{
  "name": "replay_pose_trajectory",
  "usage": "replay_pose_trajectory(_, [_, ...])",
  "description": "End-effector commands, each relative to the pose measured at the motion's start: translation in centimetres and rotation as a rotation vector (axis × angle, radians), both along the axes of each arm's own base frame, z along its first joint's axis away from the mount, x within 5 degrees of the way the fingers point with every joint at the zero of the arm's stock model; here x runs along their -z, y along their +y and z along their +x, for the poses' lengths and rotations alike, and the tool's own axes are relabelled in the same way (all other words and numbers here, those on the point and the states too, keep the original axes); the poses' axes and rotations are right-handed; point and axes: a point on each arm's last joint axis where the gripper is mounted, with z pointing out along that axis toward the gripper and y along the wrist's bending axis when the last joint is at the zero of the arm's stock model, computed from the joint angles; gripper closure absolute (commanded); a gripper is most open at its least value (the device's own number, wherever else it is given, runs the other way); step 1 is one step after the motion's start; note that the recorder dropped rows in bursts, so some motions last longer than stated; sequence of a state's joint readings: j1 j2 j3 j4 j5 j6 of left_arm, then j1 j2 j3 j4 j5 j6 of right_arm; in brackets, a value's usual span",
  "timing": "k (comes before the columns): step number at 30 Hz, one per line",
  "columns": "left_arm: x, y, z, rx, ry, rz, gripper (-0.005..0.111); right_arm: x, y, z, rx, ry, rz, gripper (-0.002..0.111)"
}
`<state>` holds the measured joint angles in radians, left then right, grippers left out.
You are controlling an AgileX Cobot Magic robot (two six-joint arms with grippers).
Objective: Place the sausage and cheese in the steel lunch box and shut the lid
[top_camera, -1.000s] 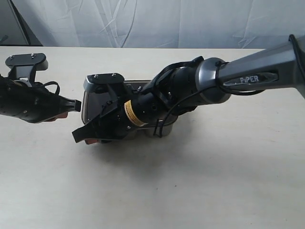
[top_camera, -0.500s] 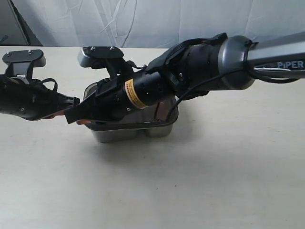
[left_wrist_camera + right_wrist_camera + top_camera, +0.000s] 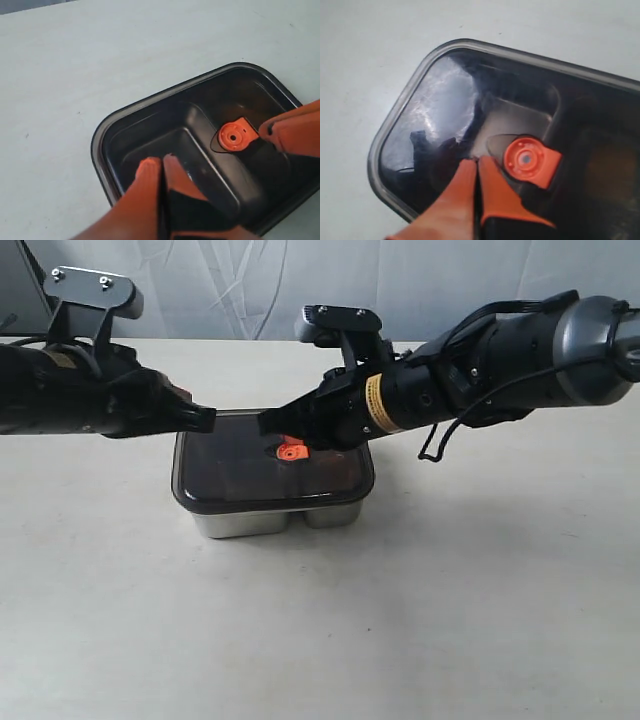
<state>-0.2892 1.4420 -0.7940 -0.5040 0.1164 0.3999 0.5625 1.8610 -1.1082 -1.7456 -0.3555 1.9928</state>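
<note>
Pale tabletop (image 3: 480, 620), seemingly white backdrop cloth (image 3: 300, 280)

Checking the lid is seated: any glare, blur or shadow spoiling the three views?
Exterior view: lid sharp, evenly lit, faint shadow on the table before the box. Left wrist view: no glare; left gripper soft, close to the lens. Right wrist view: whitish reflection veils one lid corner; valve clear.

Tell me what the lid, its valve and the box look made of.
The lid looks like dark, smoky translucent plastic: glossy, with pale reflections. The valve is matte orange, probably silicone or soft plastic. The box is silvery, reflective metal, likely stainless steel.
</note>
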Motion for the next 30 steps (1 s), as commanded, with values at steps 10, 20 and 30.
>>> replay_pose_trajectory(10, [7.2,-1.4,3.0,0.076,0.216,0.122,0.107,0.2,-2.1,1.5,0.074,-0.044,-0.045,0.109])
replay_pose_trajectory(20, [7.7,-1.4,2.9,0.082,0.244,0.126,0.107,5.3,-2.1,2.0,0.071,0.071,-0.106,0.109])
replay_pose_trajectory(30, [10.7,-1.5,2.8,0.098,0.360,0.149,0.107,8.0,-2.0,1.9,0.057,0.143,-0.128,0.109])
